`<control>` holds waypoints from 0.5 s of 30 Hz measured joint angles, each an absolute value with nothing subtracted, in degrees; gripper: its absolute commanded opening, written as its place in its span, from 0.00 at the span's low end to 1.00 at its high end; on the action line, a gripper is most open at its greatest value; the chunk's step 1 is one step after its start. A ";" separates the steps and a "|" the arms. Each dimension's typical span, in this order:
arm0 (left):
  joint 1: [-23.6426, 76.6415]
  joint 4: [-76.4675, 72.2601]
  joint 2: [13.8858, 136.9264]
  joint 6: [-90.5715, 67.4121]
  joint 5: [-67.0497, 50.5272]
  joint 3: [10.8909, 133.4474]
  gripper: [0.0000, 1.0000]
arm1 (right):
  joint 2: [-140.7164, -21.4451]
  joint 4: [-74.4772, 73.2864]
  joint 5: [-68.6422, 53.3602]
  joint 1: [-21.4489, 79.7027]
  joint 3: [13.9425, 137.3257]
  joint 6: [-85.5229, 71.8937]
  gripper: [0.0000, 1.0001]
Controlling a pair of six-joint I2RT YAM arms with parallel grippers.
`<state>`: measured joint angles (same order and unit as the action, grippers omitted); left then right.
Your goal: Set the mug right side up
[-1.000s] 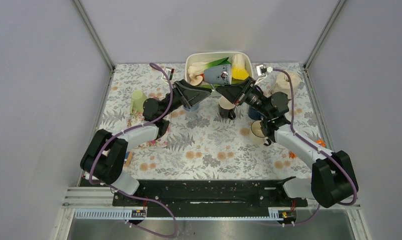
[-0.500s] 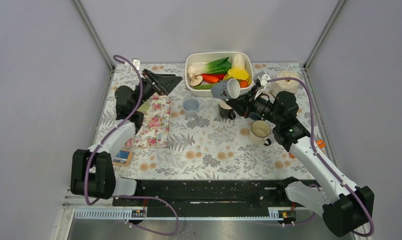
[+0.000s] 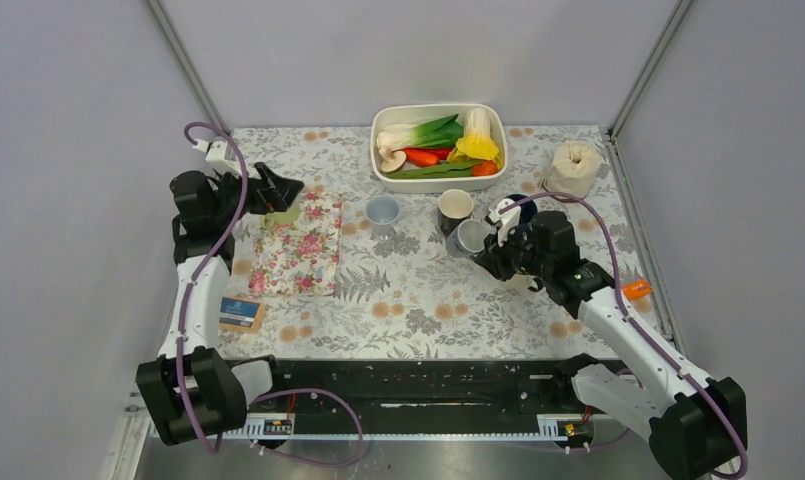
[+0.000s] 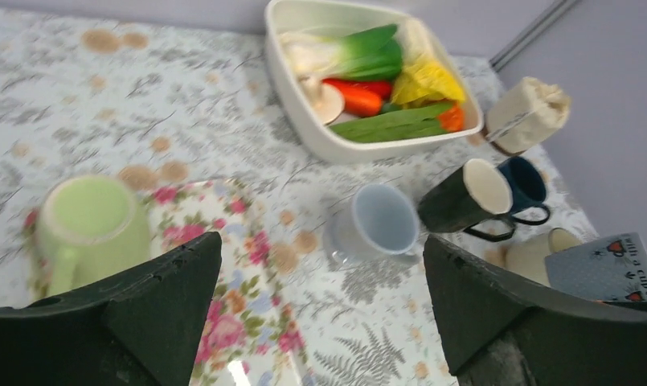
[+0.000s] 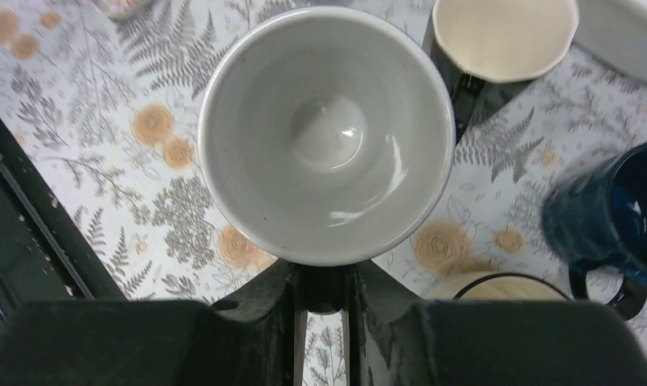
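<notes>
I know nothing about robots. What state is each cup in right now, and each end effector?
grey mug: mouth up, gripped by its handle
right end effector: shut on the grey mug
left end effector: open, holding nothing
black mug: upright
pale blue cup: upright
navy mug: upright
green mug: standing, which end is up unclear

Top camera looks down from high behind on the whole tabletop [image 3: 428, 300]. Left wrist camera peers low across it toward the vegetable tub [image 4: 300, 112]. Right wrist camera sits tight over the grey mug [image 5: 326, 133]; all three catch the black mug [image 5: 501, 36].
</notes>
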<state>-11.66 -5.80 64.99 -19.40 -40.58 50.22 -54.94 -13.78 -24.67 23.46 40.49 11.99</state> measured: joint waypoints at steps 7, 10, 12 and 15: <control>-18.17 7.57 64.97 -8.25 -39.64 50.02 0.99 | -59.05 -15.07 -21.47 24.60 38.04 15.25 0.00; -18.17 10.39 64.66 -4.89 -38.15 49.39 0.99 | -62.19 -14.81 -20.08 26.04 37.85 15.99 0.00; -18.15 11.70 64.31 -3.68 -37.60 48.99 0.99 | -64.66 -14.85 -18.72 26.96 37.78 16.56 0.00; -18.15 12.88 63.77 -1.85 -37.23 48.99 0.99 | -67.37 -14.87 -16.53 27.81 37.78 17.02 0.00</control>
<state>-18.15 12.88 63.77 -1.85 -37.23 48.99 -67.37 -14.87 -16.53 27.81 37.78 17.02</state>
